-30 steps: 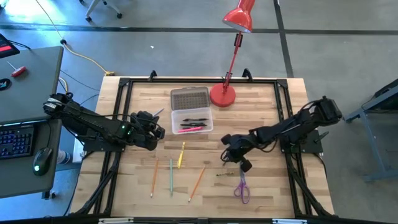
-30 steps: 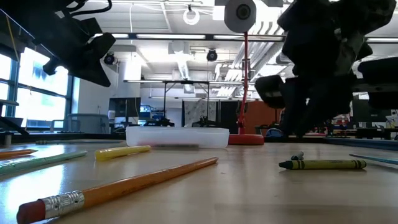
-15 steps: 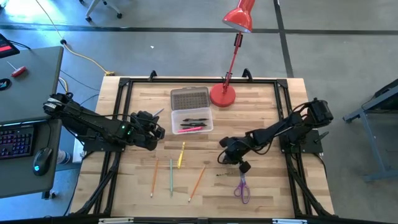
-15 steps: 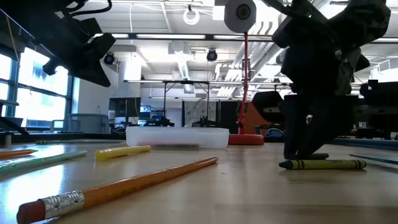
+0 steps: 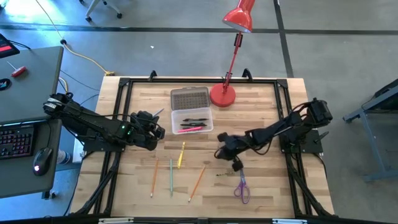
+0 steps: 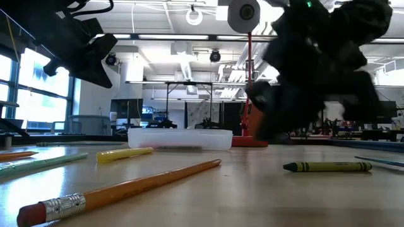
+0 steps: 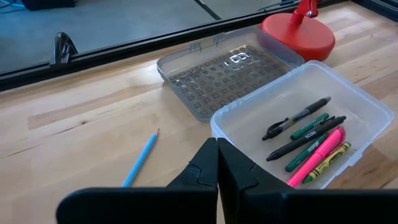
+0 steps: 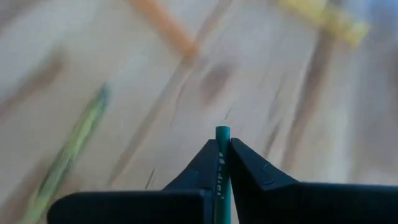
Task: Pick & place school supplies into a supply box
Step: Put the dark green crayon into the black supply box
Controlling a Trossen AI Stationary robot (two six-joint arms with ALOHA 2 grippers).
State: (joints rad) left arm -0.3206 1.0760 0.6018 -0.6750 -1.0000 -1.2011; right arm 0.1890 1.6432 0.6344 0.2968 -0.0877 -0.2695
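From the high view, the wooden desk [image 5: 261, 193] fills the middle of the frame. The supply box [image 5: 192, 120] sits in the upper centre, its ribbed lid [image 5: 189, 98] folded open above it and a red lamp base [image 5: 222, 95] just to the lid's right. Dark pens and a pink marker [image 5: 191, 129] lie inside the box. The left claw [image 5: 155, 132] hangs at the box's left edge, centre left of the frame. The right claw [image 5: 221, 152] is right of centre, below the box. Loose pencils [image 5: 171, 175] lie in the lower centre, with the purple scissors [image 5: 241, 187] at the lower right and a thin dark-green crayon just left of them.

At desk level, an orange pencil [image 6: 126, 188] runs across the lower left, a yellow highlighter [image 6: 124, 154] lies behind it, and a green crayon [image 6: 327, 166] lies at the right. The box shows as a low clear tray at centre. The right arm is a dark blur at upper right.

The left wrist view shows the left claw's fingers [image 7: 205, 171] pressed together, gripping nothing, with the box and its pens at right and a blue pencil [image 7: 140, 159] on the desk.

In the right wrist view, the right claw [image 8: 222, 155] is closed on a thin green pen [image 8: 222, 140] held between its tips, above the blurred desk.
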